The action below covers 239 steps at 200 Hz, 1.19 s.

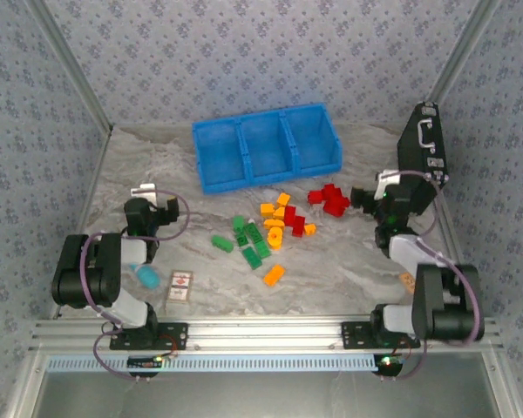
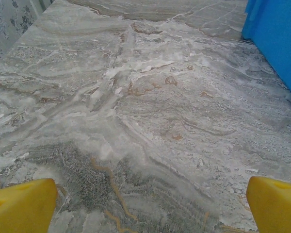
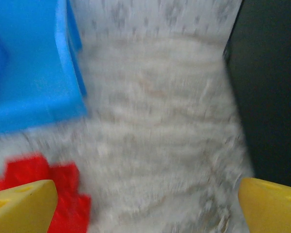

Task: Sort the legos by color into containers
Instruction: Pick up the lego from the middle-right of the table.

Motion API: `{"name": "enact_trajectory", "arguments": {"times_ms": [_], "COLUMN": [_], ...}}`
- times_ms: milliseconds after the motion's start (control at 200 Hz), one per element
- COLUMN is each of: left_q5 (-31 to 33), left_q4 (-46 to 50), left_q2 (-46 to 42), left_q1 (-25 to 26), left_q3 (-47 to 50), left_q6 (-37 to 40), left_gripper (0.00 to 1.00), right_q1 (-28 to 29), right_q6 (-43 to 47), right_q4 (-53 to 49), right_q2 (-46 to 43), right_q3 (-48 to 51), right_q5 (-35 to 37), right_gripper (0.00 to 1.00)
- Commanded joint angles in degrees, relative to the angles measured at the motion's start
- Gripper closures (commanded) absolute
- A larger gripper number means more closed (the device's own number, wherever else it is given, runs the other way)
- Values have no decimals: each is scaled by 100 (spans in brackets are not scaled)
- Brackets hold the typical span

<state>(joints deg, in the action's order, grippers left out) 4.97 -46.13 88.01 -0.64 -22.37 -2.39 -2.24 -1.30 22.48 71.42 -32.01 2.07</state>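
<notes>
Bright blue three-compartment plastic bin sits at the far edge of the grey marbled worktop, about mid-width, slightly skewed. Small studded plastic lego bricks lie loose around the worktop centre, on the near side of the bin, every visible one outside it. Rough grouping: red bricks toward the right edge, orange-yellow bricks in the middle with some red mixed in, green bricks toward the left. One orange-yellow stray lies apart, closer to the near edge; one green stray lies just left of the green group.

Status, left gripper: over the left side of the worktop, well apart from the bricks, pointing at the far edge. Jaws wide, nothing between them. Its wrist view has bare worktop between the yellow fingers.

Status, right gripper: just right of the red bricks. Jaws wide, nothing between them. Its wrist view is blurred, with red bricks beside the finger at frame left.

Black hard case with metal handle stands at the right edge near the far right corner. Light-blue cylinder and small flat printed card lie side by side near the near left corner.
</notes>
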Motion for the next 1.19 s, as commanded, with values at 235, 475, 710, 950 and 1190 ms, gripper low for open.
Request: {"name": "enact_trajectory", "arguments": {"times_ms": [235,475,710,950,1190], "left_q5": [713,403,-136,-667,-697], "left_q4": [4511,6907,7941,8166,8466], "left_q2": [-1138,-1162,-1001,-1086,-911], "left_q1": [571,1756,2553,3170,3428], "left_q3": [-2989,-5049,-5746,-5936,-6124], "left_q6": [-354,88,136,-130,38], "left_gripper": [0,0,0,0,0], "right_q1": [116,840,1112,1254,1428], "right_q6": [-629,-1141,-1592,-1717,-1414], "right_q4": [-3965,-4175,-4622,-4707,-5011], "right_q2": [-338,-263,557,1829,2988], "right_q3": [-2325,-2266,-2643,-3340,-4323], "right_q5": [-920,-1530,-1382,-922,63], "right_gripper": [15,18,21,25,27]}}
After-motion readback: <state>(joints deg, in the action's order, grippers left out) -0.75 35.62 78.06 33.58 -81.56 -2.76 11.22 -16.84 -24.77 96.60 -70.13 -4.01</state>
